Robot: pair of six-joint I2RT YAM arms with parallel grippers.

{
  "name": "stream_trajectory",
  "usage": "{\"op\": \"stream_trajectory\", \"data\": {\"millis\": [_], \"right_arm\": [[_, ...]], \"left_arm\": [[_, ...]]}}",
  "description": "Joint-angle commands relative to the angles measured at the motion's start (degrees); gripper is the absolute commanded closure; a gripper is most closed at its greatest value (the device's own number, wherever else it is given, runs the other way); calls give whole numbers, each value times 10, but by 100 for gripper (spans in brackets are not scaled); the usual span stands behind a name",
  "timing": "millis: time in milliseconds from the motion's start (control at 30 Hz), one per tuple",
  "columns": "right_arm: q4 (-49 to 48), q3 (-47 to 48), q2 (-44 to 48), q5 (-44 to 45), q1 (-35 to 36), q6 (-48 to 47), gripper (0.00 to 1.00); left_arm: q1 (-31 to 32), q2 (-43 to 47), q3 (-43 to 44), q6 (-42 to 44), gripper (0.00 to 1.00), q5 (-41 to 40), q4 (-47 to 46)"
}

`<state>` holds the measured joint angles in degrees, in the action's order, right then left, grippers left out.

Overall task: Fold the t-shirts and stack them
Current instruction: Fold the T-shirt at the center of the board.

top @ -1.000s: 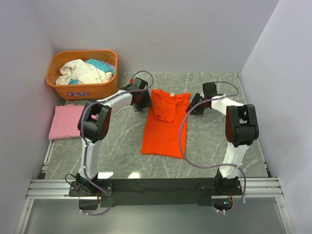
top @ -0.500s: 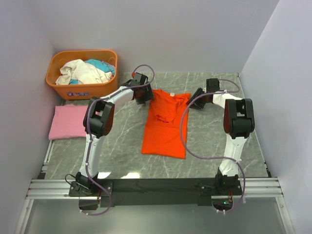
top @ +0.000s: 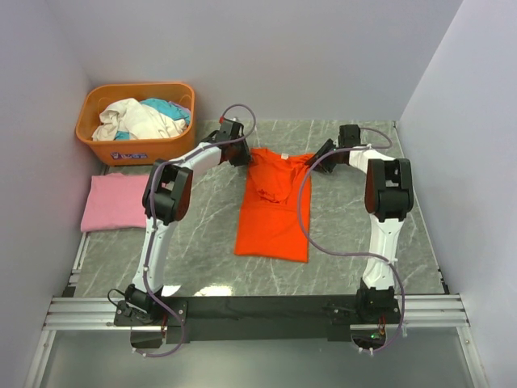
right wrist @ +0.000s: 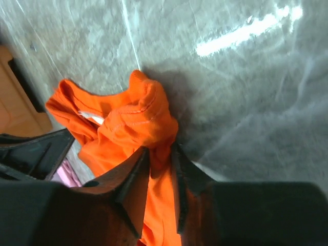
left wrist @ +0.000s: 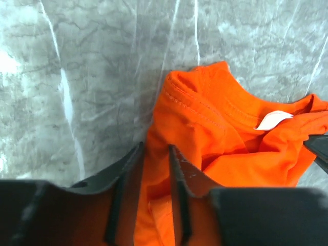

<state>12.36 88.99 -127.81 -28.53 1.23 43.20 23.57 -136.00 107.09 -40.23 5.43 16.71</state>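
Soft orange-red cloth t-shirt lies mid-table on grey marbled tabletop, collar end twd far wall. At its far-left corner: left gripper; at far-right corner: right gripper. Folded light pink cloth t-shirt well to the left, nr table edge. Behind that, in far-left corner, rigid orange plastic basket w/ heap of loose clothes inside.

Orange t-shirt: soft matt cloth, fine knit, stitched seam at the collar. Pink t-shirt: matt cloth too, smooth. Table: grey marble-look top, smooth & glossy, w/ glare streaks. Basket: rigid orange plastic, slight sheen; clothes in it are matt cloth. Left gripper & right gripper: black matt plastic, lightly scuffed. Rail: bare silver metal, dull finish.
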Motion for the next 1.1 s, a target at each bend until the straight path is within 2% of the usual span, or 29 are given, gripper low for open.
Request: {"op": "stream_trajectory", "data": {"millis": [0,133,167,200,233,333,400,500,600,633,667,767,900,933,1000,1067], "right_arm": [[5,26,-26,18,-5,5,73],[15,44,-34,23,-9,3,90],[19,50,-35,28,-9,0,97],[21,54,-36,30,-9,-1,99],[23,65,-39,30,-10,-4,99],[34,99,-53,21,-10,-14,99],[31,113,-60,16,-10,-20,94],[39,140,-61,7,-9,-30,76],[59,157,-41,14,-10,-48,65],[62,154,-32,16,-10,-57,63],[64,151,-22,25,-9,-61,60],[68,116,34,36,-9,-72,54],[60,30,152,42,-5,-81,52],[57,-14,172,38,-5,-79,51],[39,-69,236,11,-2,-75,51],[37,-153,279,1,5,-81,51]], "left_arm": [[-5,-35,2,3,70,10,22],[-20,-39,1,-3,91,16,15],[-29,-38,1,-6,94,18,10],[-33,-39,1,-9,97,22,9],[-36,-40,2,-10,99,25,6],[-46,-45,15,-7,98,35,1],[-47,-52,31,1,96,42,2],[-47,-52,40,10,87,54,-4],[-47,-31,34,19,68,62,-14],[-47,-23,30,21,54,62,-21],[-46,-2,24,23,48,61,-25],[-46,48,3,26,35,53,-23],[-42,135,-51,18,19,57,-17],[-36,154,-65,17,7,43,-12],[-26,214,-122,4,2,36,-5],[-1,276,-195,-6,2,41,-5]]}}
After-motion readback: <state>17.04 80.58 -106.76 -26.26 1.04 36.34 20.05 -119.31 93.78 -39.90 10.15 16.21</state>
